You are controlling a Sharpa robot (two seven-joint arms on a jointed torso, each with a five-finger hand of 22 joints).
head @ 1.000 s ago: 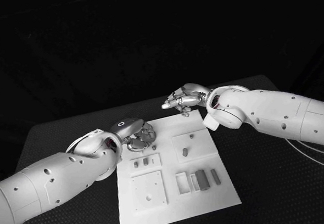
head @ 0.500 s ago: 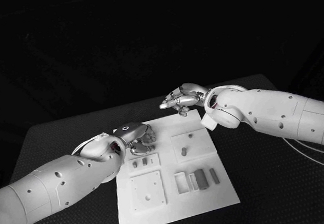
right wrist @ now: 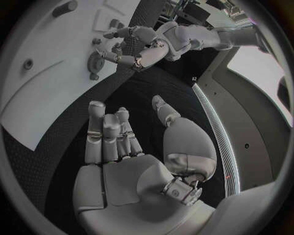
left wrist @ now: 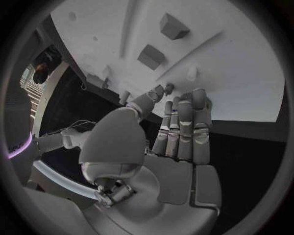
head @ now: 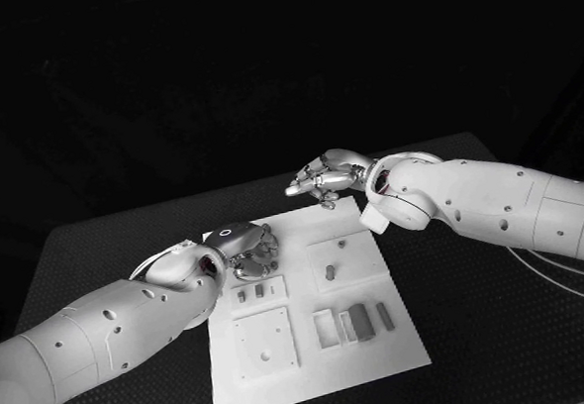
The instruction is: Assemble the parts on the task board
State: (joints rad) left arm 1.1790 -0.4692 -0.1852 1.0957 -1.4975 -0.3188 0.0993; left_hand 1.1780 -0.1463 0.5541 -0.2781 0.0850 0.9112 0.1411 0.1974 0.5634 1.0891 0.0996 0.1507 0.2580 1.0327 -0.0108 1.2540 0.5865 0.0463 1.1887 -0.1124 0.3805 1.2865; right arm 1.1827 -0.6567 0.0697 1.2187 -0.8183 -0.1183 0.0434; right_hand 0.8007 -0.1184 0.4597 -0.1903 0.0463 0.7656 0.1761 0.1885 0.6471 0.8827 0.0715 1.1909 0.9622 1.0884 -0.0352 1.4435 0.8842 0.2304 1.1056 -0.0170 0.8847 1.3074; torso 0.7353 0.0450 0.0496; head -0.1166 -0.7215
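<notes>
by the left fingers (head: 259, 256), parts (head: 251, 293)

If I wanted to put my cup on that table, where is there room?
Bare black table lies right of the task board, toward the near corner, and in front of the board's near edge. The far end of the board is crowded: the left hand hangs over it and the right hand hovers just beyond.
</notes>
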